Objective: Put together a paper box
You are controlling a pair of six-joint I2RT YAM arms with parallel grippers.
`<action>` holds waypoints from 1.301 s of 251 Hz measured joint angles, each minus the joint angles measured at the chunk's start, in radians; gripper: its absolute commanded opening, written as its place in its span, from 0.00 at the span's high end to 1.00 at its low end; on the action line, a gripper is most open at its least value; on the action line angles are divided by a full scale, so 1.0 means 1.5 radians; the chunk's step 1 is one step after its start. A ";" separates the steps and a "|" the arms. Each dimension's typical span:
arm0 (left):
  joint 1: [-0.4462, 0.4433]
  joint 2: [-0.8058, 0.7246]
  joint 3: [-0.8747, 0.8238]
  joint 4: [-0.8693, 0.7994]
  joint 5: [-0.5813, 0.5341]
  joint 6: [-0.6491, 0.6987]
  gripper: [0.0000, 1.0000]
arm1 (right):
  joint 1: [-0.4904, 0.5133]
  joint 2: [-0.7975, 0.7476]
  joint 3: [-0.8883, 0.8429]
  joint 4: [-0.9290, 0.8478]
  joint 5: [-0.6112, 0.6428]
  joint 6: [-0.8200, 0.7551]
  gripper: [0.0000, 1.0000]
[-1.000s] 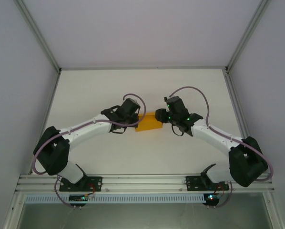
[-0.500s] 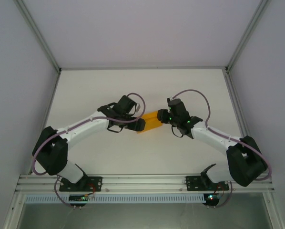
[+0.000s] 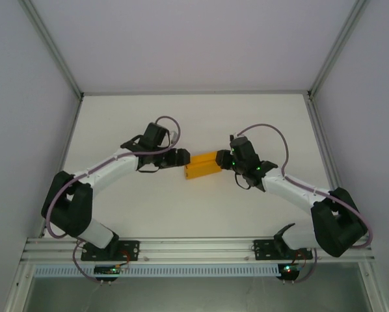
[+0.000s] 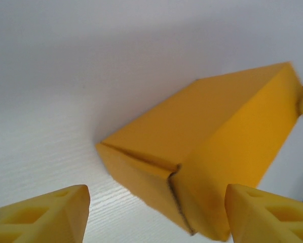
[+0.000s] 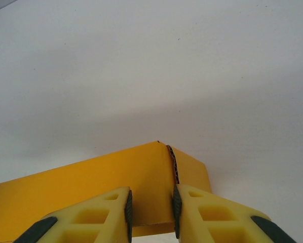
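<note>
White arms [image 3: 110,170] with black joints [image 3: 71,208], mauve cables [image 3: 270,129], yellow ribbed fingers [image 5: 85,223].

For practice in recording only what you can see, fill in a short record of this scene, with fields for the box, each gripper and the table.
box: orange-yellow card, folded into a shallow rectangular shape, lying between the two grippers
left gripper: open, fingers spread wide, facing one end of the box
right gripper: fingers close together, apparently closed on the box's other end
table: white and plain
</note>
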 measured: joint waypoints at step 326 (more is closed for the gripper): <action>0.025 0.008 -0.148 0.280 0.103 -0.073 1.00 | -0.091 0.012 -0.121 0.224 -0.178 0.018 0.94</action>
